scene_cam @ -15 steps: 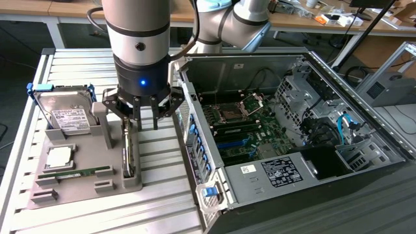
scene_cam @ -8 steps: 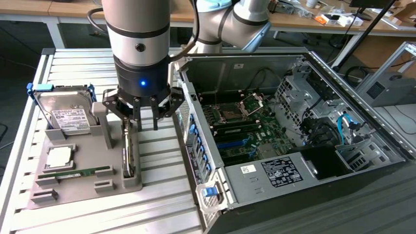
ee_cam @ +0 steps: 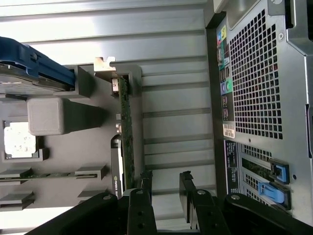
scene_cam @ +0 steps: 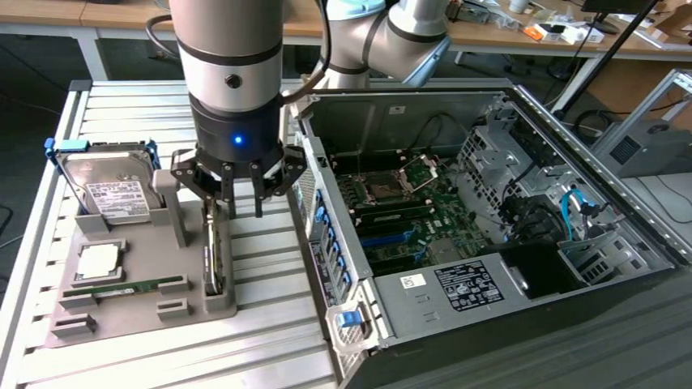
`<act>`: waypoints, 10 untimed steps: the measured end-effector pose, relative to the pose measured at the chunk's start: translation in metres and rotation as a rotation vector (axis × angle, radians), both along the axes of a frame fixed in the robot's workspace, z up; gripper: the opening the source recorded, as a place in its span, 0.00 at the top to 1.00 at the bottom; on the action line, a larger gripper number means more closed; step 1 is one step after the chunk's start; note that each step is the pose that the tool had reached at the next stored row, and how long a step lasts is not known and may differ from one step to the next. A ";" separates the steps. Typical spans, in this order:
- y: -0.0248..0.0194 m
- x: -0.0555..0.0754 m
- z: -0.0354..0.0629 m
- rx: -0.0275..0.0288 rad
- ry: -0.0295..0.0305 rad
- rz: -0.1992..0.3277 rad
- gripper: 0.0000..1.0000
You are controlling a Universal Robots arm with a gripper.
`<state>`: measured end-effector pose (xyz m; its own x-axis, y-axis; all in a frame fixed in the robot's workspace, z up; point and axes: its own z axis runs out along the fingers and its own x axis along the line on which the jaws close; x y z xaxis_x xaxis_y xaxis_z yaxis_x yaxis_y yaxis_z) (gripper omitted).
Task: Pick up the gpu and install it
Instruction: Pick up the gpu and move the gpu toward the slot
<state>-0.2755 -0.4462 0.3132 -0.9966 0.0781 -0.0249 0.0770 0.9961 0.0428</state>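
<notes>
Gripper (scene_cam: 245, 209) hangs over the gray tray (scene_cam: 141, 316), jaws partly open, nothing held. The gpu (scene_cam: 214, 258) stands on edge in the tray slot nearest the open computer case (scene_cam: 373, 121), just below the fingertips (wrist view: card beside one finger (ee_cam: 145, 180), not between the pair). Case wall stands close beside that slot. Tray count: one gpu, one hard drive (scene_cam: 108, 190), one square silver chip (scene_cam: 97, 259), one RAM stick (scene_cam: 125, 286).
</notes>
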 end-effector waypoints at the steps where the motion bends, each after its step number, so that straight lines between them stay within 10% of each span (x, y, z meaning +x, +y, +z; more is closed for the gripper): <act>1: 0.0000 0.000 -0.0002 0.0000 -0.0001 0.000 0.64; 10: 0.0000 0.000 -0.0020 0.0000 0.0000 0.000 0.64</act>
<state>-0.2755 -0.4463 0.3112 -0.9966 0.0781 -0.0249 0.0770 0.9961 0.0428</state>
